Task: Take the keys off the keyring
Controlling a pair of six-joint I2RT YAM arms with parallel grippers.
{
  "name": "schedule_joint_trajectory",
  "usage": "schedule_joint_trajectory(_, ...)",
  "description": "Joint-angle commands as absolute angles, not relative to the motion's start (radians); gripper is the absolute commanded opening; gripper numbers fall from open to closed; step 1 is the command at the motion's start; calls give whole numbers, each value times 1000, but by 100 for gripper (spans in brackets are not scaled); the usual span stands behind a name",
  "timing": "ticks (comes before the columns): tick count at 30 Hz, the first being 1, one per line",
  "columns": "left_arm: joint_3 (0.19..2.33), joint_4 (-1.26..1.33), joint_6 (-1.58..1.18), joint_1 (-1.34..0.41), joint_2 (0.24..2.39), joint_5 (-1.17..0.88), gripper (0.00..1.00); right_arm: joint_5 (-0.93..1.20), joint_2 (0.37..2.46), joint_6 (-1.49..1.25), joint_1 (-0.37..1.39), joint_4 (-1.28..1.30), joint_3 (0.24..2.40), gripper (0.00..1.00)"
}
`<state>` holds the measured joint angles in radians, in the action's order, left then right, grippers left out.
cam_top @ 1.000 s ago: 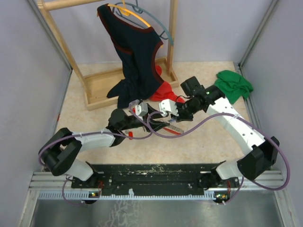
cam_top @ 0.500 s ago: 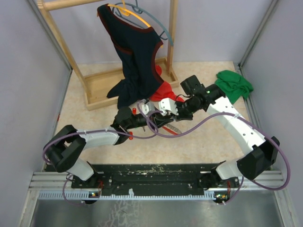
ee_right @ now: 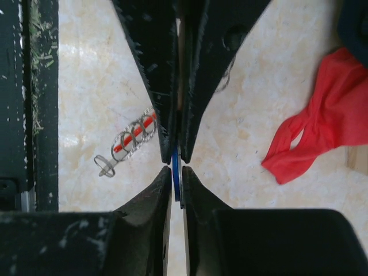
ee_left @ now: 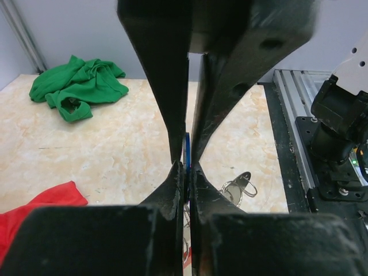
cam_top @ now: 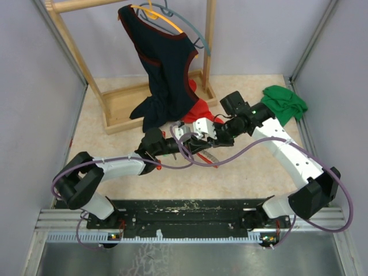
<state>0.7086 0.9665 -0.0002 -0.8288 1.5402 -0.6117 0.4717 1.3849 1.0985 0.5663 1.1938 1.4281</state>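
**2 claws at 1 blue key**

The left claw (ee_left: 185, 168) and the right claw (ee_right: 177, 164) meet tip to tip above the table (ee_right: 92, 86). The left has its 2 fingers pressed together, the right has its 2 slightly apart, around the blue key (ee_left: 187, 150), which shows only as a thin edge in the slit between them. The keyring (ee_right: 131, 138) lies flat on the table below the right claw, off to 1 side and apart from the key. A red cloth (ee_right: 322, 129) lies on that claw's other side.

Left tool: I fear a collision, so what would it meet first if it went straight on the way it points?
The right tool: its fingers face the left tool tip to tip, the left one shut on the blue key, the right one slightly open around it. No free way ahead.
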Motion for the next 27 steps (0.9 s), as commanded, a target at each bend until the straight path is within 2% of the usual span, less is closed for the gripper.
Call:
schedule_joint_trajectory(1, 684, 1042, -66, -804, 1533, -610, 0, 639, 1287, 1045, 533, 1068, 1423, 23)
schedule_joint_trajectory(2, 669, 1086, -91, -800, 1524, -609, 0, 686, 1270, 1035, 500, 1044, 1407, 33)
schedule_joint_trajectory(4, 646, 1133, -122, -795, 1503, -607, 0, 791, 1240, 1019, 421, 995, 1373, 48)
schedule_joint_trajectory(8, 598, 1247, -187, -793, 1479, -596, 0, 944, 1191, 975, 331, 913, 1288, 55)
schedule_joint_trajectory(13, 524, 1440, -265, -791, 1471, -580, 0, 1143, 1176, 918, 286, 818, 1196, 56)
schedule_joint_trajectory(20, 493, 1514, -306, -792, 1462, -573, 0, 1300, 1198, 804, 282, 711, 1147, 55)
schedule_joint_trajectory(23, 492, 1528, -319, -793, 1467, -579, 0, 1345, 1200, 763, 282, 670, 1123, 52)
schedule_joint_trajectory(27, 496, 1543, -332, -792, 1478, -584, 0, 1361, 1205, 724, 282, 623, 1101, 41)
